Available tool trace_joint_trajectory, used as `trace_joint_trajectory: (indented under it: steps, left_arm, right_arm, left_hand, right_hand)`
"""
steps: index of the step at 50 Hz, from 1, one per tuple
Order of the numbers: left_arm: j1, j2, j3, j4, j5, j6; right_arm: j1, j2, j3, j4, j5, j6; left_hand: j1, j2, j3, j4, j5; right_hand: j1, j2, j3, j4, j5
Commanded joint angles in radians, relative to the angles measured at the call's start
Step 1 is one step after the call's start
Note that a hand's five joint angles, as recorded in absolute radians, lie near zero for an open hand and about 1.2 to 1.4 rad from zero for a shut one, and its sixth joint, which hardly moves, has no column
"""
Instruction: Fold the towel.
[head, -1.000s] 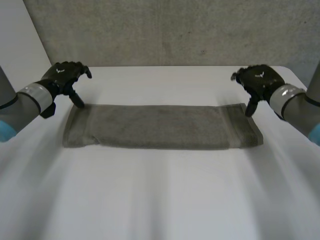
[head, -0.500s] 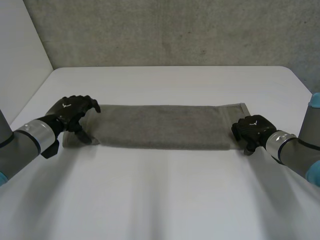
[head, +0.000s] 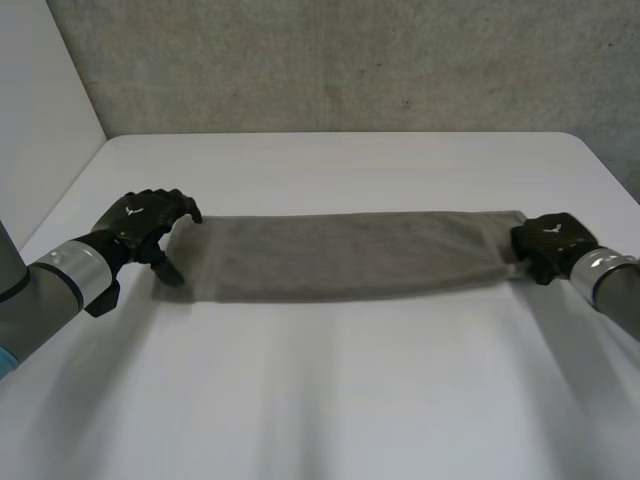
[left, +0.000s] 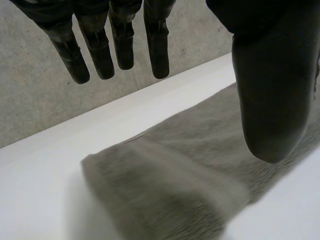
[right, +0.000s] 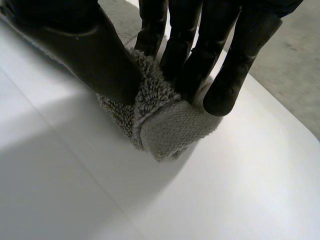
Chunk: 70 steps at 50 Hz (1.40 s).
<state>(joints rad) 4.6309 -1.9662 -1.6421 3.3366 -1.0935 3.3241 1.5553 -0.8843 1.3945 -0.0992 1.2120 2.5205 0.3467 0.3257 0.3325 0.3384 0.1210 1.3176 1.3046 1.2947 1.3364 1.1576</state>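
Observation:
A grey towel (head: 350, 255) lies folded into a long strip across the white table (head: 330, 400). My left hand (head: 145, 222) hovers over the strip's left end, open. In the left wrist view its straight fingers (left: 120, 40) and thumb stand apart above the towel's end (left: 165, 185) without gripping it. At the strip's right end my right hand (head: 548, 240) is shut on the cloth. The right wrist view shows its fingers (right: 185, 40) and thumb pinching the towel's doubled end (right: 170, 127) just above the table.
A grey wall (head: 350, 60) rises behind the table's far edge. A pale panel (head: 40, 100) stands at the far left. Bare table surface stretches in front of the towel, towards me.
Both hands came down from the far corners to the towel's ends. My right hand closed on the right end and pulled it to the right, sliding the strip that way.

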Motion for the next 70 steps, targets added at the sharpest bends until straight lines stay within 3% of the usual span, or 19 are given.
trace_joint_trajectory:
  steps: [1,5,11,14,16,19,21,26,27,28,29,30,31,32,39,46,55,60,70]
  left_arm:
    - [0.009,0.003,-0.002,0.000,0.001,0.000]
    - [0.012,0.004,-0.001,0.000,0.000,0.000]
    - [0.012,0.012,-0.001,0.000,0.000,0.000]
    - [0.012,0.015,-0.001,0.000,0.000,-0.002]
    - [0.009,0.017,-0.002,0.000,0.000,-0.002]
    - [0.005,0.021,-0.004,0.000,-0.002,-0.003]
    - [0.002,0.024,-0.005,0.000,-0.002,-0.005]
    - [0.003,0.029,-0.016,0.000,-0.002,-0.003]
    - [0.003,0.029,-0.016,0.000,-0.002,-0.003]
    - [0.003,0.029,-0.016,0.000,-0.002,-0.005]
    - [0.003,0.027,-0.018,0.000,-0.002,-0.005]
    - [0.003,0.027,-0.018,0.000,-0.002,-0.005]
    - [0.005,0.027,-0.019,0.000,-0.002,-0.003]
    - [0.006,0.027,-0.019,0.000,0.000,-0.005]
    - [0.012,0.027,-0.021,0.000,0.001,0.000]
    - [0.005,0.024,-0.013,0.000,0.000,0.000]
    - [-0.021,0.027,-0.013,0.000,0.001,-0.002]
    - [-0.147,0.020,0.045,-0.003,-0.002,-0.009]
    - [-0.385,-0.132,0.243,-0.003,-0.008,-0.165]
  right_arm:
    - [-0.150,-0.036,-0.022,0.010,0.000,-0.078]
    - [-0.204,-0.087,-0.104,0.068,0.006,-0.175]
    - [-0.146,-0.148,-0.219,0.147,0.004,-0.121]
    - [-0.018,-0.191,-0.270,0.167,0.004,-0.054]
    - [0.151,-0.193,-0.308,0.165,0.009,-0.016]
    - [0.244,-0.185,-0.324,0.164,0.008,0.000]
    - [0.430,-0.127,-0.350,0.162,0.004,0.001]
    - [0.644,0.031,-0.412,0.171,0.006,-0.008]
    - [0.682,0.082,-0.426,0.173,0.012,-0.009]
    - [0.683,0.082,-0.427,0.173,0.012,-0.009]
    - [0.703,0.120,-0.436,0.171,0.021,-0.009]
    - [0.703,0.120,-0.436,0.171,0.021,-0.009]
    - [0.707,0.134,-0.439,0.171,0.040,-0.009]
    - [0.704,0.131,-0.434,0.168,0.067,-0.006]
    - [0.626,0.047,-0.353,0.173,0.149,0.003]
    - [0.481,-0.103,-0.085,0.130,0.144,0.008]
    - [0.315,-0.157,0.130,0.007,0.100,0.006]
    - [0.243,-0.162,0.195,-0.007,0.014,0.009]
    - [0.239,-0.160,0.227,-0.048,-0.002,0.041]
  left_hand:
    - [-0.069,-0.048,-0.054,-0.060,-0.017]
    - [-0.069,-0.048,-0.054,-0.060,-0.017]
    - [-0.069,-0.048,-0.054,-0.060,-0.017]
    - [-0.069,-0.048,-0.054,-0.060,-0.017]
    - [-0.069,-0.048,-0.054,-0.060,-0.017]
    - [-0.069,-0.048,-0.054,-0.060,-0.017]
    - [-0.069,-0.048,-0.054,-0.060,-0.017]
    - [-0.069,-0.048,-0.054,-0.060,-0.017]
    - [-0.069,-0.048,-0.054,-0.060,-0.017]
    - [-0.069,-0.048,-0.054,-0.060,-0.017]
    - [-0.069,-0.048,-0.054,-0.060,-0.017]
    - [-0.069,-0.048,-0.054,-0.060,-0.017]
    - [-0.069,-0.048,-0.054,-0.060,-0.017]
    - [-0.069,-0.048,-0.054,-0.060,-0.017]
    - [-0.069,-0.048,-0.054,-0.060,-0.017]
    - [-0.069,-0.048,-0.054,-0.060,-0.017]
    - [-0.069,-0.048,-0.054,-0.060,-0.017]
    - [-0.066,-0.045,-0.051,-0.057,-0.014]
    - [-0.054,-0.033,-0.040,-0.046,-0.003]
  right_hand:
    - [0.079,0.092,0.102,0.060,0.064]
    - [0.079,0.092,0.102,0.060,0.064]
    - [0.079,0.092,0.102,0.060,0.064]
    - [0.079,0.092,0.102,0.060,0.064]
    - [0.079,0.092,0.102,0.060,0.064]
    - [0.079,0.092,0.102,0.060,0.064]
    - [0.079,0.092,0.102,0.060,0.064]
    - [0.079,0.092,0.102,0.060,0.064]
    - [-0.106,-0.093,-0.083,-0.125,-0.121]
    - [-0.108,-0.095,-0.085,-0.127,-0.123]
    - [-0.477,-0.464,-0.454,-0.496,-0.492]
    - [-0.481,-0.468,-0.458,-0.500,-0.496]
    - [-0.934,-0.921,-0.912,-0.953,-0.949]
    - [-1.143,-1.130,-1.120,-1.162,-1.158]
    - [-1.143,-1.130,-1.120,-1.162,-1.158]
    - [-1.143,-1.130,-1.120,-1.162,-1.158]
    - [-1.139,-1.126,-1.116,-1.158,-1.153]
    - [-1.074,-1.061,-1.051,-1.093,-1.089]
    - [-1.071,-1.058,-1.048,-1.090,-1.086]
